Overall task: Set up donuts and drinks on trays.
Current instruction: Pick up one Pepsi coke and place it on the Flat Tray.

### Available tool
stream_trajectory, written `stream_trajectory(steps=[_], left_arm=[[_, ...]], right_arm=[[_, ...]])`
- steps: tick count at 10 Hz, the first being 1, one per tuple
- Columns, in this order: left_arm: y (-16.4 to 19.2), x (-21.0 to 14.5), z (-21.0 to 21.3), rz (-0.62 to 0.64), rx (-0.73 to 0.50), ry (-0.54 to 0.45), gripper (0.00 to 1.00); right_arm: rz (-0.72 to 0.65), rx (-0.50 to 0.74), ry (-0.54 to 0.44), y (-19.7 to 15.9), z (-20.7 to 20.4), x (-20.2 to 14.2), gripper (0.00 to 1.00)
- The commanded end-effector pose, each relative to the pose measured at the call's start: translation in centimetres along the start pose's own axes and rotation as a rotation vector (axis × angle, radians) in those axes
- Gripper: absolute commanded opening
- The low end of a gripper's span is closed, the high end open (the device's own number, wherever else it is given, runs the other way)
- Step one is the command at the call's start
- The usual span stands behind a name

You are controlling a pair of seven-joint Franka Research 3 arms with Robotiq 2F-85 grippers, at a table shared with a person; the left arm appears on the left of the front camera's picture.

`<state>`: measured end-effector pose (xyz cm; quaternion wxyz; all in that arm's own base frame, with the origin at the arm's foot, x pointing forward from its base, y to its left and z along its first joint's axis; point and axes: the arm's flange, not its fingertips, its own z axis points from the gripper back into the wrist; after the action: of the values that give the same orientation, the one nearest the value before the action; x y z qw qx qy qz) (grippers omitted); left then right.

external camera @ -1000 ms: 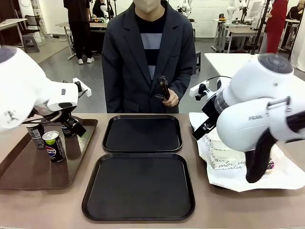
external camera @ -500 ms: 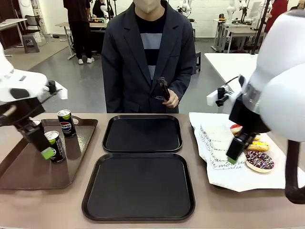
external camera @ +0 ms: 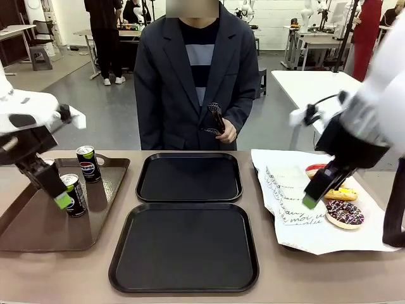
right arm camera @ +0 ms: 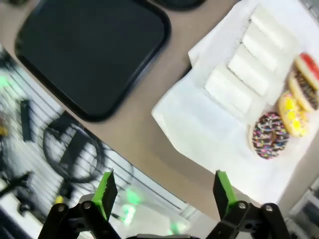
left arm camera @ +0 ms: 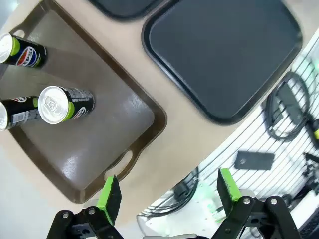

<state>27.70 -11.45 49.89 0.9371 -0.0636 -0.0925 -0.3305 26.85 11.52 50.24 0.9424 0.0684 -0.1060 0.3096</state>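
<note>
Left wrist view, three cans [left arm camera: 65, 103], two trays [left arm camera: 224, 50] (black); right wrist view, four donuts [right arm camera: 269, 135]

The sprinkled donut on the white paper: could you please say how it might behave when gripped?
The sprinkled donut looks soft, so squeezing would probably dent it. Its icing looks sticky and may shed sprinkles. Lying flat on the paper, it should not roll.

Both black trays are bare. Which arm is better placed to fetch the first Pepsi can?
Left. The left end effector, open, hangs well above and short of the cans on the brown tray; the right end effector is by the donuts, far on the other side.
</note>
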Motion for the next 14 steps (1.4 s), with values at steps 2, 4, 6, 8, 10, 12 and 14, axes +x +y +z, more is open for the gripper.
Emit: stream_trajectory(steps=[2,4,6,8,10,12,14], left_arm=[[7.3,-3.7,1.5,0.218,-0.356,-0.328,1.0],[11.1,-6.6,1.7,0.299,-0.541,-0.424,1.0],[14.6,-9.5,1.8,0.387,-0.637,-0.492,1.0],[18.0,-13.6,1.2,0.516,-0.698,-0.554,1.0],[20.2,-17.6,0.2,0.639,-0.742,-0.568,1.0],[21.8,-22.1,-1.0,0.755,-0.776,-0.637,1.0],[21.9,-25.2,-1.5,0.822,-0.777,-0.682,1.0]], right_arm=[[-0.449,0.436,-0.424,-11.4,-1.1,-8.7,1.0],[-0.599,0.623,-0.491,-17.1,-2.2,-14.5,1.0],[-0.67,0.729,-0.585,-20.5,-2.2,-19.0,1.0],[-0.73,0.768,-0.655,-23.3,-1.7,-23.4,1.0],[-0.77,0.792,-0.649,-24.5,-2.0,-26.2,1.0],[-0.823,0.792,-0.624,-25.2,-2.5,-29.5,1.0],[-0.856,0.784,-0.612,-25.5,-2.1,-32.6,1.0]])
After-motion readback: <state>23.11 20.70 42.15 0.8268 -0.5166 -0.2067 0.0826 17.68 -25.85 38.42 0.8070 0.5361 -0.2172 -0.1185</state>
